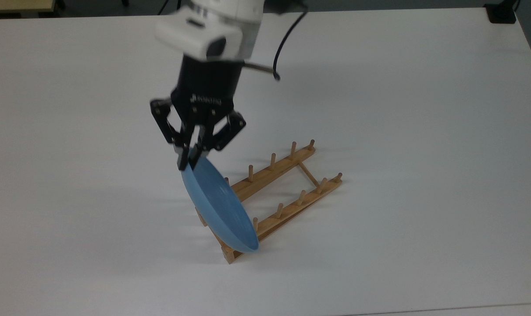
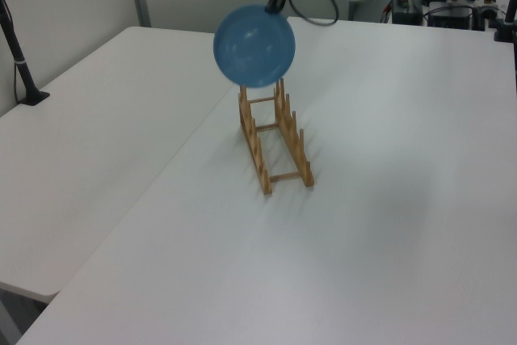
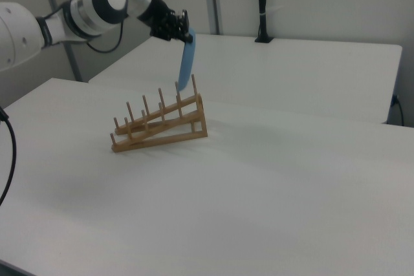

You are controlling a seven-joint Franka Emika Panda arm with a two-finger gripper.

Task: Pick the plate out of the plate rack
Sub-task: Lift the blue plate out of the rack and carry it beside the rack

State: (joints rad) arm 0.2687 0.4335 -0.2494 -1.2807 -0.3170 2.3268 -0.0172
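Above one end of the plate rack (image 1: 269, 199), the gripper (image 1: 189, 161) held the plate (image 1: 218, 210) by its upper rim, its two black fingers clamped on either side of the edge. In the top view the light-blue plate hung on edge, tilted, its top under the fingertips and its bottom edge low over the rack's nearer end, toward the top view's left; whether it touched the wood there could not be told from that angle.

The left view showed the plate (image 2: 254, 45) face-on, a round glossy disc hanging from the gripper (image 2: 277, 6) with its lower edge just at the tops of the farthest pegs of the plate rack (image 2: 275, 136). In the right view the plate (image 3: 186, 60) appeared edge-on, nearly upright and slightly slanted, its lower end beside the tall pegs at the raised end of the plate rack (image 3: 159, 125), while the gripper (image 3: 185, 34) reached in from the right view's left.

The rack sat on the white table (image 1: 423, 131), its two wooden rails parallel and joined by thin crossbars, with upright pegs along each rail. A black cable (image 1: 285, 39) looped from the arm's wrist above the gripper. In the right view a dark post (image 3: 261, 4) stood on a second table behind.
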